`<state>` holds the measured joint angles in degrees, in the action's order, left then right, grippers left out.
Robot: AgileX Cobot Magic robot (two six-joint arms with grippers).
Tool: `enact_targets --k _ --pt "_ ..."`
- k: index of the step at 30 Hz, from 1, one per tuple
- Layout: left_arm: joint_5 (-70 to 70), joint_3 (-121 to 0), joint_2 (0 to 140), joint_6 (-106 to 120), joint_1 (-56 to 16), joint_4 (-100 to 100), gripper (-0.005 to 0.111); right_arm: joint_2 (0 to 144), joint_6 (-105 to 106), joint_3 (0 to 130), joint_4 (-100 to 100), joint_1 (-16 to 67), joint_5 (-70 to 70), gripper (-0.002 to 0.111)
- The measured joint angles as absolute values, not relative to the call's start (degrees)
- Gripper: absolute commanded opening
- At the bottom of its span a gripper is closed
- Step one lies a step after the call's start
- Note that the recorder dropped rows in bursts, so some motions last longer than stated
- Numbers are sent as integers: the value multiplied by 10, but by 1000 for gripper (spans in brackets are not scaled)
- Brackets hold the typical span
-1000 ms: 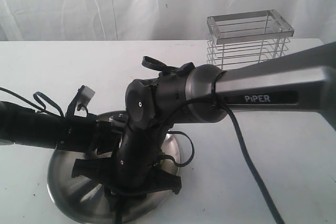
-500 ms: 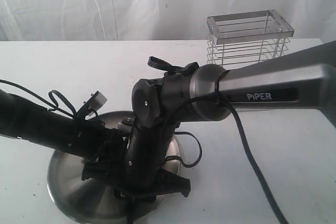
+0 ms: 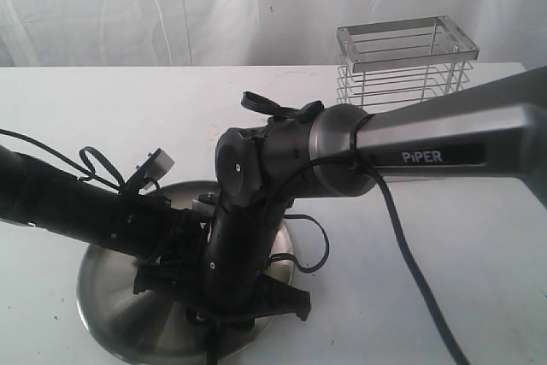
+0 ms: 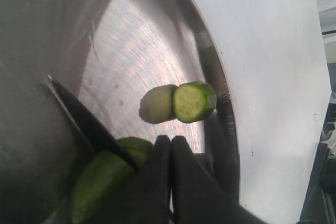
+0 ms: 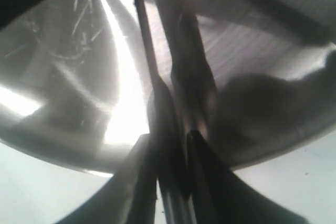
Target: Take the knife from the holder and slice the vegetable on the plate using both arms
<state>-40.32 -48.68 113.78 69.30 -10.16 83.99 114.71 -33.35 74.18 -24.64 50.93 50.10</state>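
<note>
right gripper (image 5: 170,140) – clamped on knife (image 5: 140,30) | blade across vegetable (image 4: 100,182) | left gripper (image 4: 170,142) – fingers pressed together, nothing between | cut slice (image 4: 193,100) on plate (image 4: 131,40), near rim

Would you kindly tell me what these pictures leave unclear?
Left wrist view: the vegetable is cut off at the frame edge and partly covered by the knife and left gripper.
Right wrist view: dark and blurred; the vegetable cannot be made out.
Exterior view: both arms hide the vegetable and knife over the plate.
</note>
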Motion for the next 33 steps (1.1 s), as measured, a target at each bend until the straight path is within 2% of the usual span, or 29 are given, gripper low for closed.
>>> enact_targets --k 11,33 --pt "-433 -532 1149 681 -114 798 0 1142 -330 742 -241 504 554 0" --pt "-443 -544 1157 710 -122 823 0 1130 -334 742 -231 501 615 0"
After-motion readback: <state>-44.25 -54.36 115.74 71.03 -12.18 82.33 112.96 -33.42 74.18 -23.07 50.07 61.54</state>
